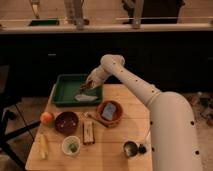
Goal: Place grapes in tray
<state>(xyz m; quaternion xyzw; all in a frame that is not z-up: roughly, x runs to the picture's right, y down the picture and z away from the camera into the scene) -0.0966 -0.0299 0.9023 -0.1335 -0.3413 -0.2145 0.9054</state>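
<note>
Grapes (83,89) — seemingly the dark bunch at the gripper (86,85), grip unclear — liable to bounce out of the green rectangular tray (61,80) below if dropped high.

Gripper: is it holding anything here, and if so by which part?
It cannot be told. The gripper hangs over the green tray, just above a pale item lying in it; whether it grips anything does not show.
</note>
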